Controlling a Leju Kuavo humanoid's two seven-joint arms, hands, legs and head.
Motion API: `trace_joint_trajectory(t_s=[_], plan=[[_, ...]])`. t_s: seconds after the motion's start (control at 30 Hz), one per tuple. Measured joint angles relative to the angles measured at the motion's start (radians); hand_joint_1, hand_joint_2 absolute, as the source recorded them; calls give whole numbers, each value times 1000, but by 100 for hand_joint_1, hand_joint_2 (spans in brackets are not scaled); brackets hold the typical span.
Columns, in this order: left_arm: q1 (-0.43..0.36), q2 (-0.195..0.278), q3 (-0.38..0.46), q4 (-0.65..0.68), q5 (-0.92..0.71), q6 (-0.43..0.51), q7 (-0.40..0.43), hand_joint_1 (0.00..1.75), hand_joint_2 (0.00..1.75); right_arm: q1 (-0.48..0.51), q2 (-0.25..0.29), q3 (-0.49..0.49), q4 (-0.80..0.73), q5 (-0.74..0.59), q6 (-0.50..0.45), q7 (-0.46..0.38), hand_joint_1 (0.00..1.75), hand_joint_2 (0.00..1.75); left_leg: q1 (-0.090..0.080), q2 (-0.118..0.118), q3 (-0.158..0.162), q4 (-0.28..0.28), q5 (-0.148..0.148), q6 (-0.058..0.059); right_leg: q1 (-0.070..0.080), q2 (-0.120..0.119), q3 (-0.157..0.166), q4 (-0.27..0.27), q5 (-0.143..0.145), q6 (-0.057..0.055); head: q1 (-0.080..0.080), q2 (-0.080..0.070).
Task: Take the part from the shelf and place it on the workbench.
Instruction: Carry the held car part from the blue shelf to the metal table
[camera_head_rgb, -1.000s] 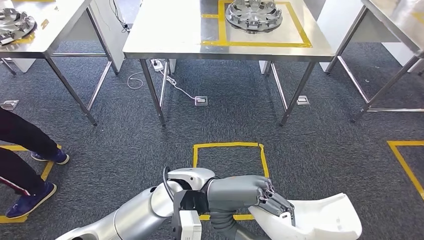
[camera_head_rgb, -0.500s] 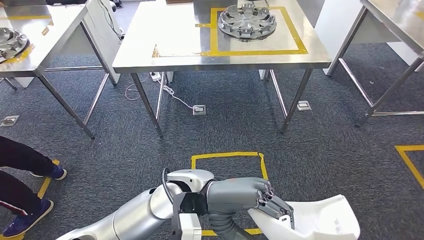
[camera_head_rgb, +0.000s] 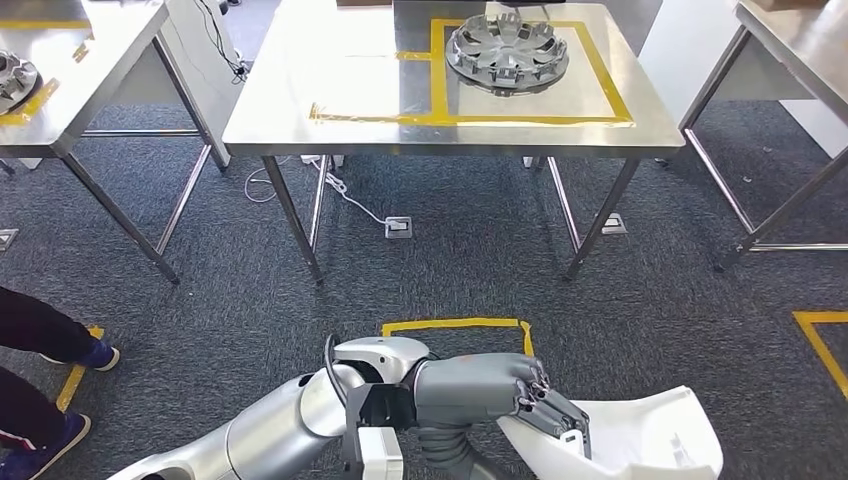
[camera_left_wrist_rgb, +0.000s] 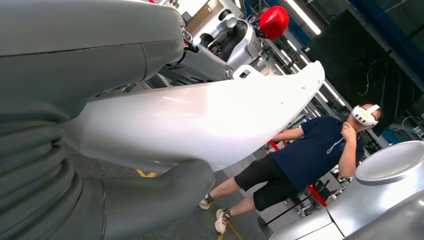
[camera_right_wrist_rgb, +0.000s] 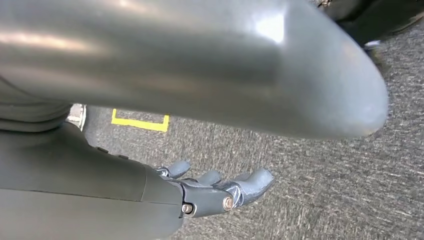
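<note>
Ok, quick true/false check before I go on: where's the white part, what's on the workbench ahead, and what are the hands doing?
1. The left hand holds the white part. True.
2. The white part already lies on the workbench. False: it is in the hand, above the carpet, short of the bench.
3. A silver wheel-shaped part sits inside the yellow tape outline on the workbench. True.
4. The right hand holds a tool. False: its fingers hang loosely apart over the carpet, holding nothing.
5. A person's legs are beside the robot. True.
</note>
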Motion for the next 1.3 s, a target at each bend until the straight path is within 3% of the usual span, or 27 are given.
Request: trace_joint_trajectory(t_s=[0.03,0.07,0.13,0.2,0.23,0.3,0.37,0.47,0.53,0.57,0.6,0.63,0.7,0.73,0.8,0.83,0.9,0.93,1.0,1.03,1.07,1.1,1.17,1.2,1.23,1.3], plan=[[0,0,0,0,-1,0,0,175,175,2,0,0,0,0,0,0,0,0,1,-1,11,0,-10,-2,-2,0,-16,-11,4,3,0,0],[0,0,0,0,-1,1,0,175,175,3,0,0,0,1,0,0,0,0,2,-2,25,0,-21,-5,-4,-1,-17,-53,33,6,0,0],[0,0,0,0,-2,1,1,175,175,5,0,0,0,2,0,0,0,0,3,-3,49,3,-44,-14,-8,-5,6,-179,138,7,1,0],[0,1,0,0,-3,2,3,175,175,5,0,0,0,3,0,1,0,0,1,-4,63,5,-65,-26,-6,-11,24,-254,198,-3,2,0],[0,1,0,-1,-4,2,4,175,175,5,0,0,0,4,0,1,0,0,0,-5,71,9,-70,-33,-4,-13,29,-263,201,-11,2,0],[-1,0,0,-4,-5,4,6,175,175,3,-1,0,0,6,0,1,0,0,2,-4,78,21,-72,-46,-2,-10,48,-265,192,-28,1,0],[-3,0,0,-8,-5,5,6,175,175,1,-1,0,0,9,0,1,0,0,5,-1,49,88,-72,-56,-4,-8,68,-267,180,-42,-1,0],[-1,4,0,-9,-5,7,7,175,175,1,-1,0,0,10,0,1,0,0,7,2,-78,260,-131,-65,-4,-7,95,-268,154,-50,-6,0],[2,8,0,-9,-5,9,8,175,175,2,-1,0,0,11,0,1,0,0,7,2,-132,288,-162,-64,-3,-5,119,-268,134,-49,-6,0],[3,9,0,-9,-5,9,8,175,175,2,-1,0,0,11,0,1,0,0,7,2,-138,258,-146,-61,-3,-4,134,-268,123,-48,-6,0],[3,9,0,-10,-5,9,9,175,175,2,-1,0,0,12,0,1,0,0,7,3,-132,202,-104,-57,-3,-3,150,-268,110,-46,-6,0],[3,10,0,-11,-5,9,9,175,175,2,-1,0,0,12,0,1,0,0,6,3,-123,136,-41,-51,-3,-2,163,-267,98,-43,-6,0],[5,12,0,-13,-5,11,10,175,175,1,-1,0,0,13,1,1,0,0,2,3,-108,51,38,-42,0,1,181,-268,75,-33,-6,0],[6,13,0,-14,-5,11,11,175,175,0,-1,0,0,13,0,1,0,0,1,2,-105,36,51,-37,1,3,187,-265,69,-26,-6,0],[7,12,1,-19,-5,12,12,175,175,-2,-3,0,0,13,0,2,0,0,2,-1,-88,32,45,-24,1,2,196,-256,67,-13,-6,0],[7,10,1,-21,-5,12,12,175,175,-2,-4,0,0,13,0,1,0,0,4,-2,-78,28,43,-17,0,1,190,-234,73,-8,-5,0],[7,7,1,-24,-5,12,12,175,175,-5,-5,0,0,13,1,1,0,0,6,-2,-56,25,32,-6,-1,0,134,-144,72,-1,-3,0],[7,6,1,-25,-5,12,12,175,175,-5,-5,0,0,13,1,1,0,0,5,-2,-48,24,23,-2,-1,-1,90,-85,58,1,-2,0],[8,6,0,-25,-5,12,12,175,175,-3,-6,0,0,13,1,1,0,0,3,-3,-29,24,3,1,-1,-1,7,-2,2,4,-1,0],[9,6,0,-25,-5,12,12,175,175,0,-6,0,0,13,1,1,0,0,2,-5,-16,24,-9,2,-1,-1,-18,3,-15,4,-1,0],[9,6,0,-25,-5,12,12,175,175,1,-6,0,0,13,1,1,0,0,1,-6,0,24,-21,1,0,-1,-29,-20,-10,2,-1,0],[9,6,0,-25,-5,12,12,175,175,2,-6,0,0,13,1,1,0,0,0,-8,16,24,-34,-1,0,-1,-28,-67,23,-2,0,0],[10,6,0,-25,-5,12,12,175,175,5,-7,0,0,12,1,3,0,0,-3,-9,41,25,-60,-5,6,-1,-14,-185,144,-14,0,0],[10,7,0,-25,-5,12,13,175,175,6,-7,0,0,12,1,5,0,0,-4,-10,48,25,-71,-9,10,-2,-8,-226,189,-19,0,0],[10,7,-1,-26,-5,12,13,175,175,6,-8,0,0,11,1,7,0,0,-5,-12,55,27,-79,-15,14,-2,-4,-250,217,-24,0,0],[9,5,-1,-30,-4,12,13,175,175,5,-9,0,0,11,1,9,0,0,-5,-13,66,35,-81,-26,16,-1,13,-260,212,-34,-1,0]])
